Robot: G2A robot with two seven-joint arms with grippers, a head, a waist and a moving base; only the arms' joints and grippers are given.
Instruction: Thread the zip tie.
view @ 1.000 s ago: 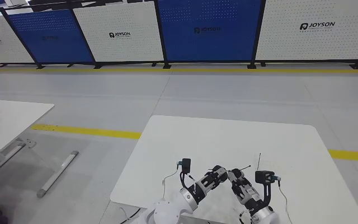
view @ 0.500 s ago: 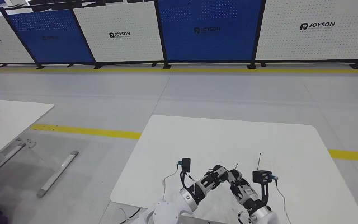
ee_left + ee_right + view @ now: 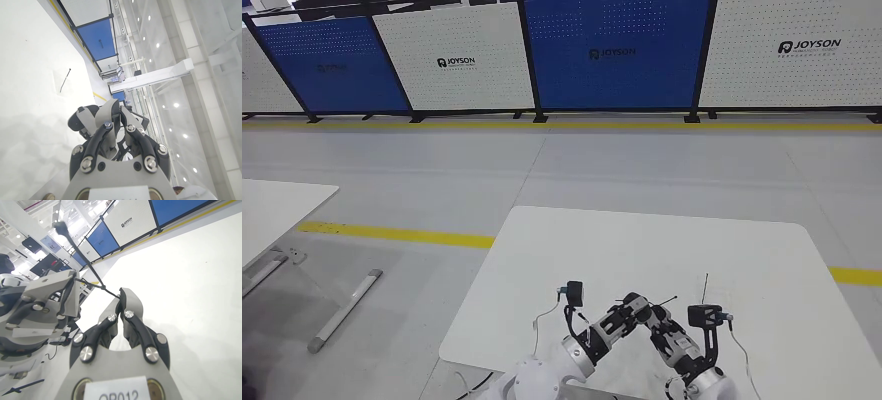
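The right gripper (image 3: 119,298) has edged left, closer to the left gripper (image 3: 73,279), and the free end of the zip tie (image 3: 83,256) has swung to point far and right. Both grippers meet above the near edge of the white surface (image 3: 642,240), and the zip tie is strung between them, lifted off the surface. The right gripper's fingers (image 3: 132,302) are pressed together on one end of the black strap. The left gripper, just to its left, is likewise closed and pinches the other end. Between the two, the strap meets a small junction, from which a long length sticks out free. A second zip tie (image 3: 65,80) lies flat on the surface, just right of the grippers.
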